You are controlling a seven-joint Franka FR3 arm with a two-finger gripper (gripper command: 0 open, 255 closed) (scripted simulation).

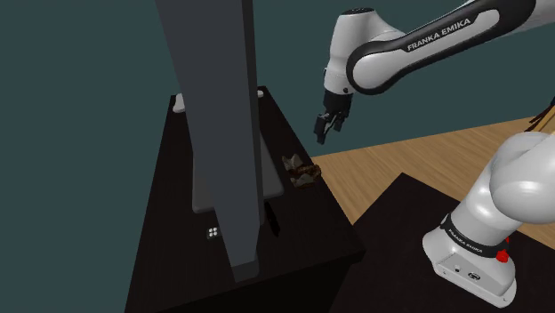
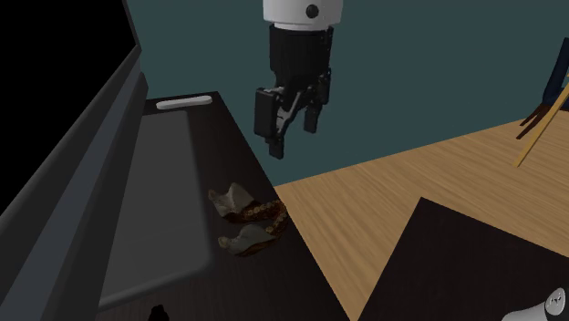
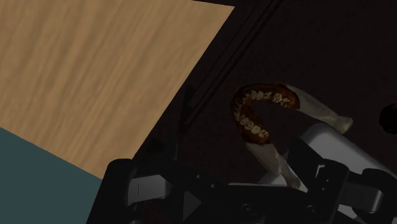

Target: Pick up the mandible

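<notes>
The mandible [image 1: 300, 172] is a brownish jawbone with a curved row of pale teeth. It lies near the edge of a dark table [image 1: 311, 233], beside a tall grey panel. In the second exterior view the mandible [image 2: 248, 219] rests below and slightly left of my gripper [image 2: 294, 137]. The gripper [image 1: 327, 127] hangs in the air well above it, fingers apart and holding nothing. The wrist view looks down on the mandible [image 3: 267, 121], with its tooth arc and two pale branches clear against the dark tabletop.
A tall dark grey panel [image 1: 222, 133] stands on the table close to the mandible. Behind it lies a small white flat piece [image 2: 182, 103]. A little dotted object [image 1: 212, 233] sits by the panel's base. Wooden floor [image 2: 383, 210] lies past the table edge.
</notes>
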